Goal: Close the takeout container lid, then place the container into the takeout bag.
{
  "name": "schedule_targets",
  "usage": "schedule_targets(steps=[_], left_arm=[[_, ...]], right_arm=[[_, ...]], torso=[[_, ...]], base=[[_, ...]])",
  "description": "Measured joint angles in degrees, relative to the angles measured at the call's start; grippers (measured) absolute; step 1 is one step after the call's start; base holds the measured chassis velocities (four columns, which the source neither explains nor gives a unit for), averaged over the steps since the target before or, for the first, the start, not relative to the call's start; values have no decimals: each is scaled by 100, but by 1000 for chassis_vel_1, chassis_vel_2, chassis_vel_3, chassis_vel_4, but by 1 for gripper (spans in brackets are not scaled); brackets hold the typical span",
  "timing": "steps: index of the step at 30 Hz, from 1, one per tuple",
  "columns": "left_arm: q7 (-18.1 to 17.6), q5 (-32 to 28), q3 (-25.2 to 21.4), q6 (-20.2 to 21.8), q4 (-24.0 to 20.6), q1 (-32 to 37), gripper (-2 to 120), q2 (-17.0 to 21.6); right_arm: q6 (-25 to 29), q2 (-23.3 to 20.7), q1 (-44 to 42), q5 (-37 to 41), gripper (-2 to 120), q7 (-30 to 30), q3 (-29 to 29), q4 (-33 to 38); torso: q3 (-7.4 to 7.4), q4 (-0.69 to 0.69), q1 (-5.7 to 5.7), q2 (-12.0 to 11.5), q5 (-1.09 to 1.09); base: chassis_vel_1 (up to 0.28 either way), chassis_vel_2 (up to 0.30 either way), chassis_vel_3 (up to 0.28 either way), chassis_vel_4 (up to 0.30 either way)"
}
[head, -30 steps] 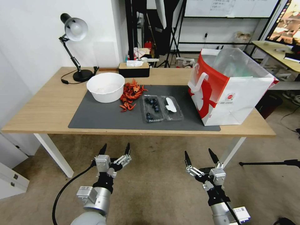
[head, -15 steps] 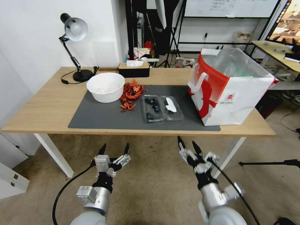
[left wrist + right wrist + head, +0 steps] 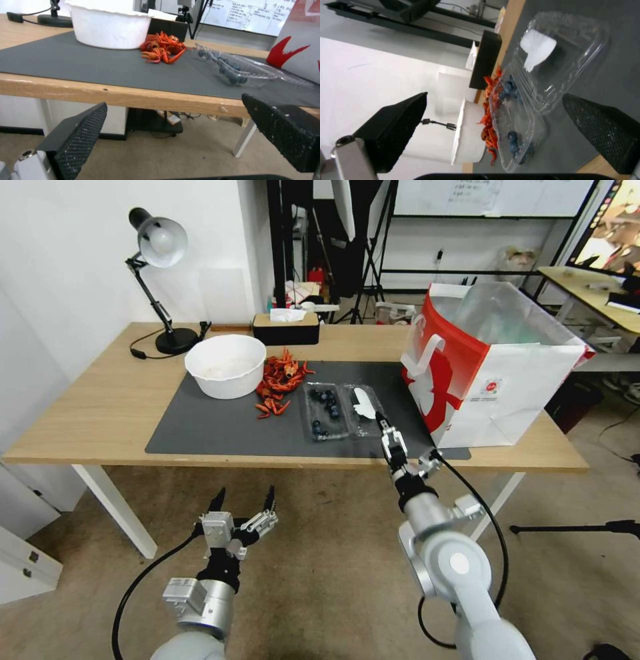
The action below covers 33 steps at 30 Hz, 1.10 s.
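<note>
A: Where's the takeout container (image 3: 325, 411)?
B: Lying open on the grey mat (image 3: 220, 430), lid (image 3: 365, 410) flat beside the berries, bag (image 3: 490, 373) nearby

A: And the hands?
B: Right hand (image 3: 387, 435) gaping at the bench (image 3: 100, 400) edge near the lid; left hand (image 3: 244, 500) gaping, low

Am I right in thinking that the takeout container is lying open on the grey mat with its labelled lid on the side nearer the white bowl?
Not quite. The takeout container does lie open on the grey mat, but its labelled lid is on the side nearer the takeout bag; the berry half is the one nearer the white bowl. The head view shows this.
</note>
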Motion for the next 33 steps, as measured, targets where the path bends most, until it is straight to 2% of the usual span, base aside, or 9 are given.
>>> schedule_targets(steps=[7,17,33], left_arm=[[-5,24,-13,13,-6,12,100,-13],[-9,38,-16,18,-5,7,100,-18],[-16,48,-27,15,-20,24,100,-15]], right_arm=[[-88,147,433,130,100,724,-106,-239],[-100,277,682,219,100,1356,-195,-246],[-80,313,901,203,100,1610,-209,-374]], torso=[[0,1,-1,0,-1],[0,0,-1,0,-1],[-1,0,-1,0,0]], base=[[0,0,0,0],[0,0,0,0],[0,0,0,0]])
